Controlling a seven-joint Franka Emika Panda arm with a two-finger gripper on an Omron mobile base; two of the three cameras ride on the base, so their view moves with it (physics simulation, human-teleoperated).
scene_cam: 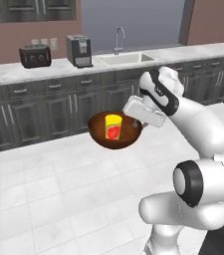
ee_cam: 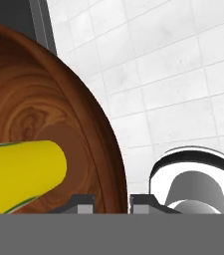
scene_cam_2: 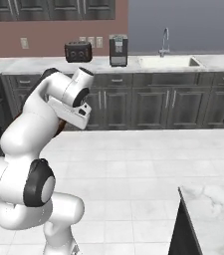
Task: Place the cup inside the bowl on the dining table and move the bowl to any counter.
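Hand view puts the bowl (ee_cam: 44,114) right against my gripper (ee_cam: 112,201), the two dark fingertips sitting either side of its rim, one inside the wall and one outside, so I read the jaws as clamped on the bowl's edge. Inside it I see the cup (ee_cam: 19,172), which looks upright in the left base view. From the left base view, the bowl (scene_cam: 114,133) hangs in the air over the white tiled floor (scene_cam: 58,199), with the cup (scene_cam: 113,126) standing in its middle and the gripper (scene_cam: 136,123) gripping the right side of the rim, so the load reaches out to the left of the hand. Far ahead runs the counter (scene_cam: 14,72) with a toaster (scene_cam: 35,56), a coffee machine (scene_cam: 79,50) and a sink (scene_cam: 126,59). The bare stretch of counter between toaster and left edge, or just in front of the coffee machine, lies beyond and above the bowl. I judge the cup step done; what remains is carrying the bowl forward and up, kept level. A corner of the dining table (scene_cam_2: 213,199) shows near right in the right base view.
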